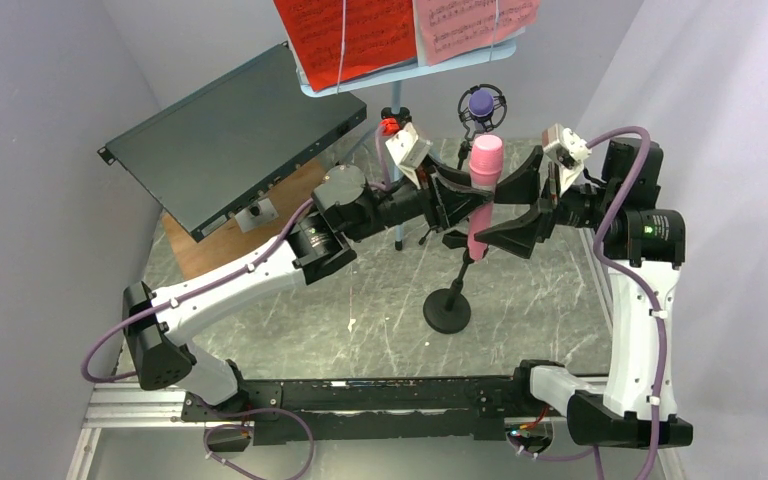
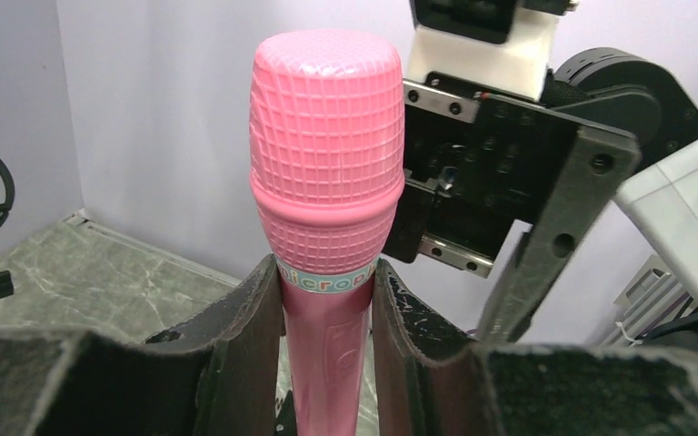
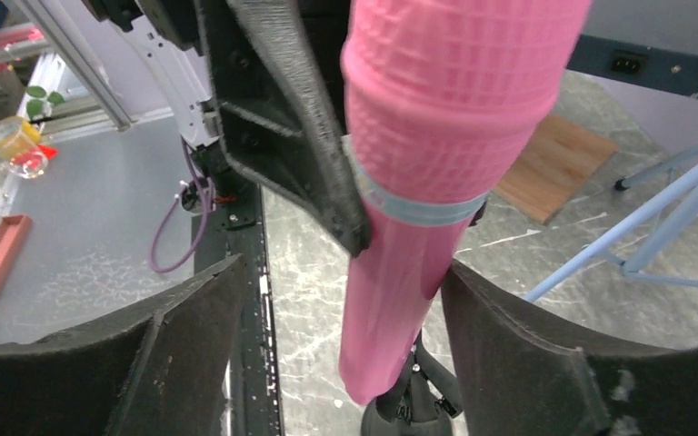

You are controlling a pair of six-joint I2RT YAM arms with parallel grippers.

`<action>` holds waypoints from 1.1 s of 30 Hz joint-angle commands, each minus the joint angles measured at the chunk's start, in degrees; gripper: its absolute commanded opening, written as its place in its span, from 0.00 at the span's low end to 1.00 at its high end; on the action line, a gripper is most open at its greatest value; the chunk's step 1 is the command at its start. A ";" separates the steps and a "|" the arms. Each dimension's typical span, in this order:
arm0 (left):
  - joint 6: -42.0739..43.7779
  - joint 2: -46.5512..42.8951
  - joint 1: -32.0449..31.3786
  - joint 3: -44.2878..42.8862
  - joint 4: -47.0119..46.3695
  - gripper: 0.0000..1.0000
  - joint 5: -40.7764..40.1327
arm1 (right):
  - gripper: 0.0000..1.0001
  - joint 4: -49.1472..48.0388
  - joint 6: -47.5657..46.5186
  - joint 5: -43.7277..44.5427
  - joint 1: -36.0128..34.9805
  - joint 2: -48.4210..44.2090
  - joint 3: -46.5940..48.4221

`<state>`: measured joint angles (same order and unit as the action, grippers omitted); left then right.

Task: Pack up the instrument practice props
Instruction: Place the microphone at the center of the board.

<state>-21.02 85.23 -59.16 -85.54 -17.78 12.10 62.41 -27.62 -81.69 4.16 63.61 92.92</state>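
Packing barely started, by my guess: nothing stowed, no container in sight. One dark metal box (image 1: 230, 130) far left. One red page (image 1: 345, 35) and one pink page (image 1: 470, 25) sit on one light-blue music rack (image 1: 352, 86). Left end effector (image 1: 460, 200) is clamped on the one pink microphone (image 1: 484, 165), upright over its round-base stand (image 1: 447, 310). One purple microphone (image 1: 480, 102) sits behind in a second support. Right end effector (image 1: 520, 203) has its jaws apart, flanking the pink handle.

We see the pink microphone (image 2: 327, 154) as smooth, slightly glossy plastic with a gridded head. The tabletop (image 1: 360, 330) looks like grey veined stone, the board (image 3: 554, 168) like bare wood.
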 commanded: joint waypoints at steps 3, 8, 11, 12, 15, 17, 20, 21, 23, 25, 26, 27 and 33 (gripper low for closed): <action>-0.78 -0.44 -2.03 -2.92 -7.57 0.00 -4.02 | 0.70 -7.98 6.97 -2.43 -0.73 -0.55 -2.13; -1.89 -0.72 -2.10 -2.63 -8.44 0.00 -3.50 | 0.48 -10.89 10.18 -5.58 -0.82 -0.58 -3.18; -1.85 -0.98 -2.19 -2.39 -8.58 0.00 -3.56 | 0.28 -11.57 11.03 -6.79 -0.75 -0.84 -3.32; -1.72 -1.09 -2.19 -2.15 -8.71 0.00 -3.71 | 0.22 -11.84 11.34 -7.03 -0.74 -0.99 -3.50; -1.30 -1.50 -2.19 -1.55 -8.85 0.00 -3.95 | 0.09 -13.02 12.57 -7.41 -0.25 -1.64 -4.24; -0.74 -2.07 -2.24 -1.15 -8.22 0.18 -4.21 | 0.04 -14.17 13.62 -7.81 0.99 -2.31 -4.85; 1.15 -3.83 -2.21 -0.10 -5.72 0.57 -4.74 | 0.00 -16.30 15.16 -9.59 3.82 -3.27 -5.71; 2.14 -4.63 -2.19 0.41 -4.55 0.66 -4.64 | 0.00 -17.47 16.04 -10.37 4.81 -3.54 -6.00; 3.66 -6.48 -2.19 1.74 -1.86 0.81 -5.33 | 0.00 -20.53 19.02 -11.65 6.56 -4.05 -6.76; 5.43 -8.42 -2.20 2.84 0.93 0.92 -5.96 | 0.00 -23.62 22.12 -12.42 7.92 -4.28 -7.49; 6.31 -9.35 -2.19 3.50 2.36 0.95 -6.34 | 0.00 -24.46 22.97 -12.44 8.37 -4.29 -7.57; 6.98 -10.30 -2.19 4.09 3.79 0.98 -7.04 | 0.00 -24.82 23.49 -12.26 8.87 -4.20 -7.50; 12.46 -16.30 -2.19 8.34 12.06 1.00 -7.04 | 0.00 -17.61 16.71 -1.65 11.88 -2.64 -2.61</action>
<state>-14.02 72.93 -61.32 -79.61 -11.38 5.78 41.71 -6.52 -87.99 14.31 60.01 85.67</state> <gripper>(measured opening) 0.994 0.382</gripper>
